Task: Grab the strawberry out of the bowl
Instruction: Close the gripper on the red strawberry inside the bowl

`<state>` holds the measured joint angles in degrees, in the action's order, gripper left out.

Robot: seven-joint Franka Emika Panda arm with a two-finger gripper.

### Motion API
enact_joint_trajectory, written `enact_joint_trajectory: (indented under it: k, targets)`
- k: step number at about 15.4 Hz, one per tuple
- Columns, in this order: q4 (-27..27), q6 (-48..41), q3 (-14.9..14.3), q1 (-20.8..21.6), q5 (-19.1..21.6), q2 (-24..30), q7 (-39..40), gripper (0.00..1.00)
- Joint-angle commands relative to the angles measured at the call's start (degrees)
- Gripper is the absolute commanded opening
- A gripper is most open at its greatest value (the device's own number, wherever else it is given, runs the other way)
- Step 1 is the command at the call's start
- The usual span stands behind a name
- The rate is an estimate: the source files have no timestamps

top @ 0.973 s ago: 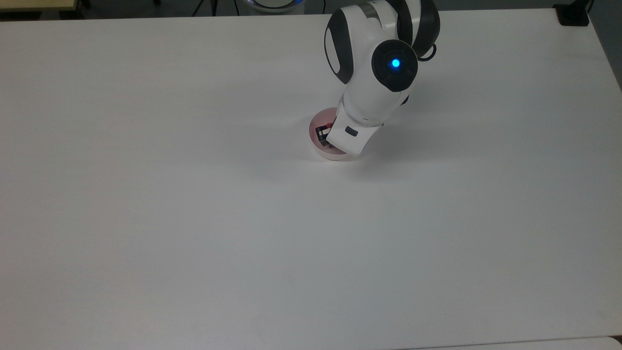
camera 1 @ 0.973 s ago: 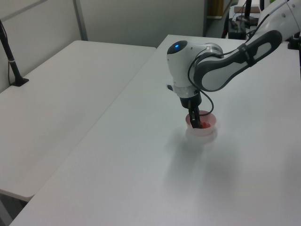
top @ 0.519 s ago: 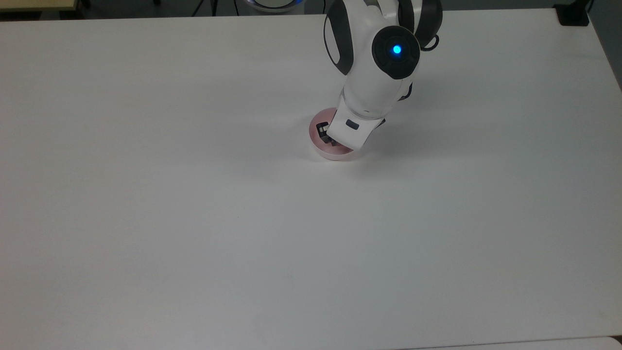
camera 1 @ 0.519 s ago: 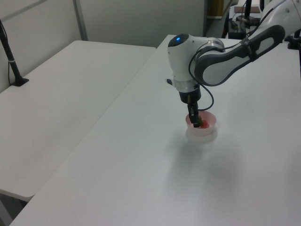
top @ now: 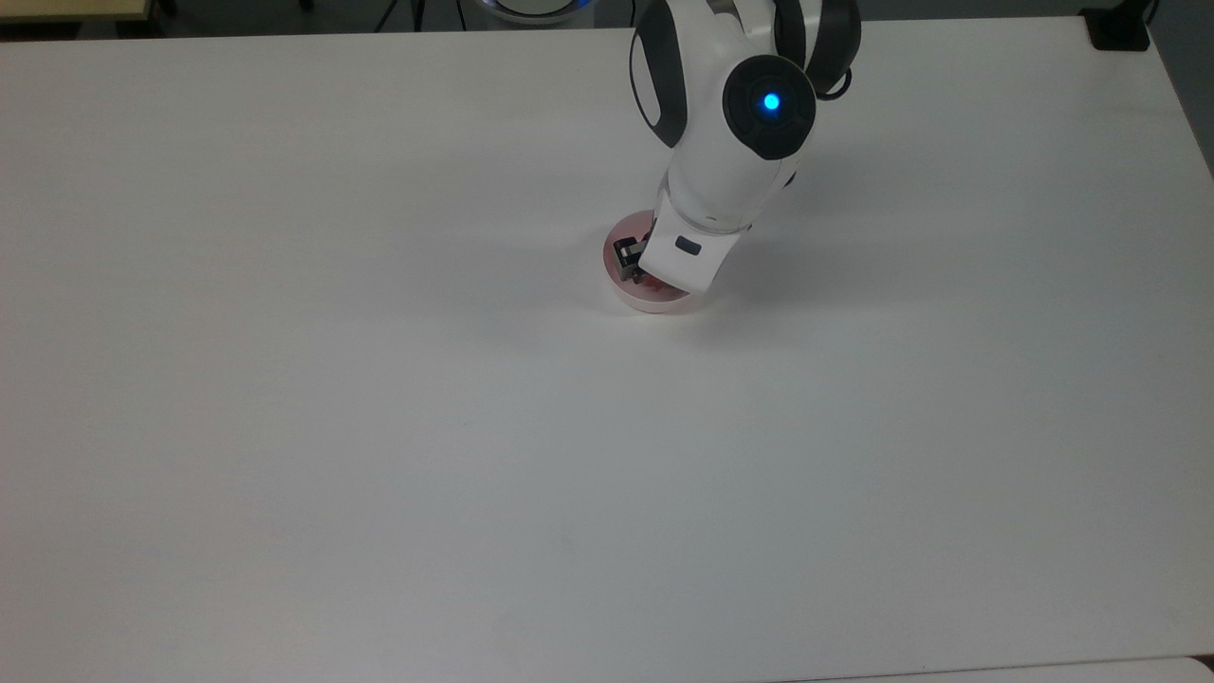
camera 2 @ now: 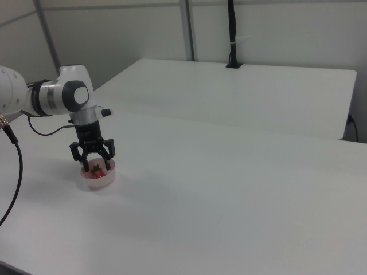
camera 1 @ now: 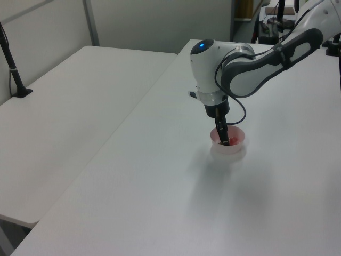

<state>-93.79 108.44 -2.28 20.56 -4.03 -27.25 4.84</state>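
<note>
The pink bowl [camera 2: 97,177] sits on the white table [top: 379,427], and there's the strawberry [camera 2: 98,169] inside it, a red spot with a dark green cap on top as the right view shows it. In the left view the fruit [camera 1: 226,142] is a small red patch at the bowl's [camera 1: 230,144] middle, right under the fingertips. Which way its long axis runs cannot be told, though the cap looks to face upward.

The arm [camera 1: 250,74] comes in from the left view's upper right, bends at the wrist and points straight down over the bowl. The gripper [camera 2: 93,166] hangs at the bowl's mouth, its dark fingers [camera 2: 109,150] spread apart, one on each side of the strawberry, tips dipping to about rim level. The jaws are open, nothing clamped between them.

From the top view, the gripper's [top: 634,270] white body covers much of the bowl [top: 654,302], leaving the near rim showing.
</note>
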Motion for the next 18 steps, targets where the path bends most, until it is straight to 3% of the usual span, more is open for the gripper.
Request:
enact_joint_trajectory:
  k: [1,3,4,8,12,18]
  targets:
    - [-1.5,-3.7,-0.5,0.3,0.1,1.8,9.9,1.0]
    - [-1.5,-4.1,-0.5,0.4,0.0,1.8,12.7,1.0]
    - [-1.5,-4.1,-0.5,0.4,0.0,1.8,12.8,0.95]
    - [-1.6,-3.6,-0.5,0.4,-0.8,1.4,13.0,0.6]
    - [-1.6,-3.1,-0.5,0.4,-1.0,1.1,13.2,0.33]
    - [-0.9,-3.3,-0.5,0.3,-0.5,1.7,12.5,0.3]
